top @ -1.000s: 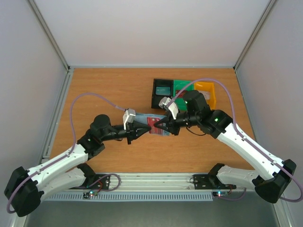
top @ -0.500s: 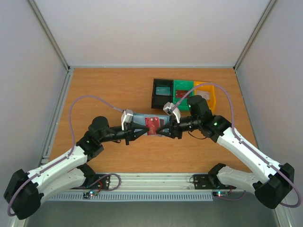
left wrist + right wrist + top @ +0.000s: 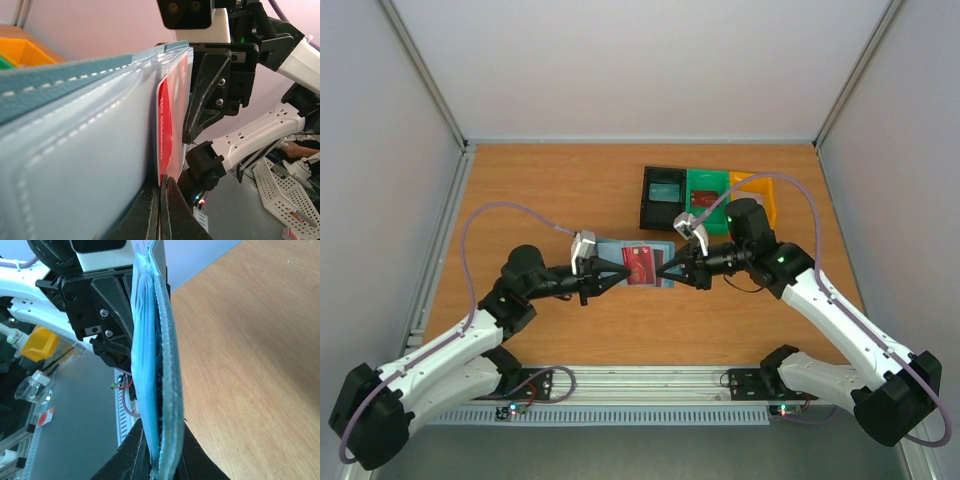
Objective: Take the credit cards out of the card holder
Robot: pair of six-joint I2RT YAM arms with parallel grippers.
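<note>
Blue-grey fabric marks the holder (image 3: 613, 250), seen from overhead lying open, inner side up, between the two arms over the middle of the wooden surface (image 3: 540, 190). It hangs clear of the surface.

Left jaws: clenched on the red card's left edge. In the left wrist view the dark fingers (image 3: 143, 216) meet at the bottom of the frame, with the red card rising out of them.

Right jaws: clamped on the holder's right edge. In the right wrist view the holder (image 3: 156, 365) stands edge-on and runs down between the two fingers (image 3: 127, 460), which press against both its faces.

Card: one red card (image 3: 640, 264) with pale print shows on the holder's right half, held at its left edge by the left jaws. From the left wrist the card (image 3: 166, 125) is seen nearly edge-on, lying against the clear pocket layer. How far it sits inside the pocket cannot be judged. No count of cards is possible.

Surroundings: a black bin (image 3: 650, 212), a green bin (image 3: 703, 180) and a yellow bin (image 3: 767, 205) stand in a row beyond the holder, toward the far right. The right arm (image 3: 820, 300) partly covers the green and yellow ones.
</note>
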